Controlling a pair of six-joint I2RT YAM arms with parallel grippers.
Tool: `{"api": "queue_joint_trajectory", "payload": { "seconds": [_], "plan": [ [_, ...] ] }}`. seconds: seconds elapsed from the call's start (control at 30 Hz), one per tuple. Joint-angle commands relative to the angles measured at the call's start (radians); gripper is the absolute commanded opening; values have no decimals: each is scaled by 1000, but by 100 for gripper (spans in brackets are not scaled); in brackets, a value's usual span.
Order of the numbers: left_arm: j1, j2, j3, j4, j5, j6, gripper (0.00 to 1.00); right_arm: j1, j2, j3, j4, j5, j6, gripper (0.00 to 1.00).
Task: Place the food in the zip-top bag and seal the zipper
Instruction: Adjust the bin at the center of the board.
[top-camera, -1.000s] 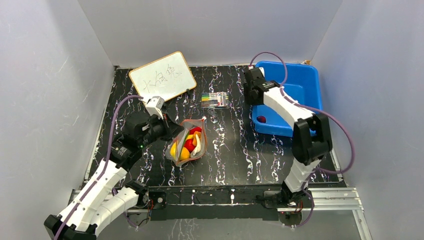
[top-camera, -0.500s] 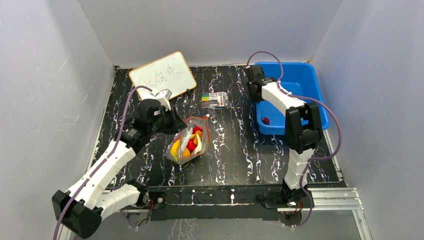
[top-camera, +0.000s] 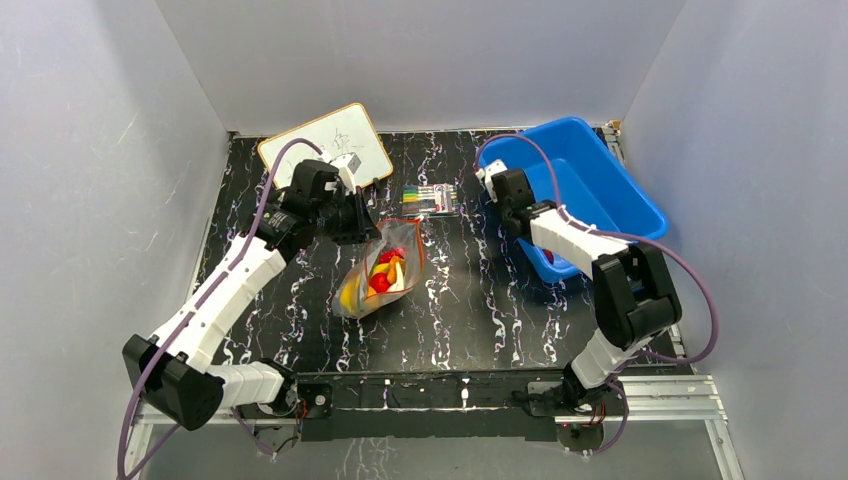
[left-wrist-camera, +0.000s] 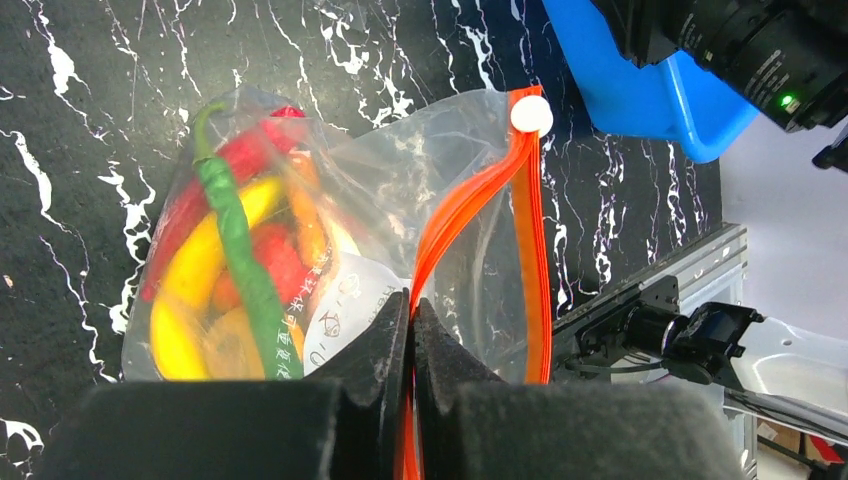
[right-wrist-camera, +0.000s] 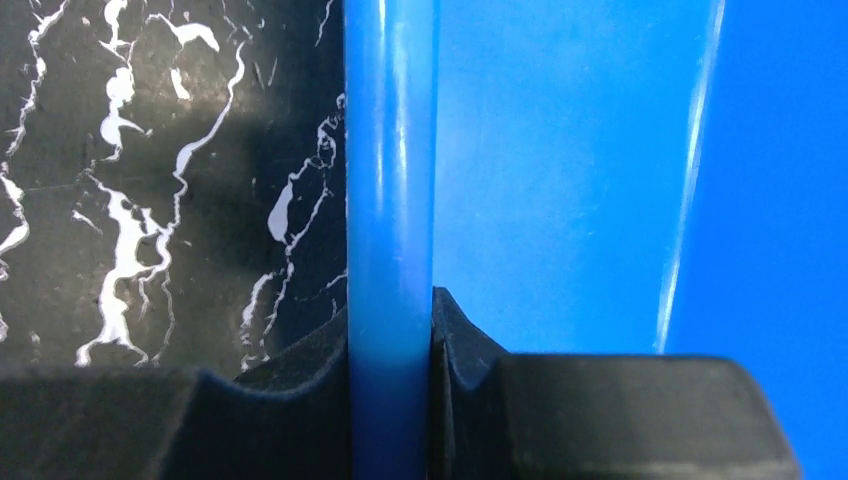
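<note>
Left claw (left-wrist-camera: 410, 305) pinches the zipper (left-wrist-camera: 536, 250); right claw (right-wrist-camera: 390, 312) clamps the blue tub (right-wrist-camera: 390, 150) wall, markers (top-camera: 432, 198) between.

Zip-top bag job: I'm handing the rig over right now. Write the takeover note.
Left gripper: shut on the zipper at the mouth of the zip-top bag.
Right gripper: shut on the rim of the blue tub.
Done: most of the food is inside the bag, mid-table.
Left: the mouth gapes, so close the zipper along its whole length.
</note>
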Motion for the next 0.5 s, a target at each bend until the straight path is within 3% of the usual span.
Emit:
{"api": "queue_joint_trajectory", "payload": {
  "seconds": [0.0,0.23,0.47],
  "plan": [
    [-1,-13,59,-21,36,31,0,22,-103,-77,299,115,-199,8],
    [-1,-26,55,-31,11,50,0,31,-118,-181,559,222,-506,11],
    [0,-43,53,-36,-23,52,0,35,-88,-162,577,224,-473,11]
  ]
}}
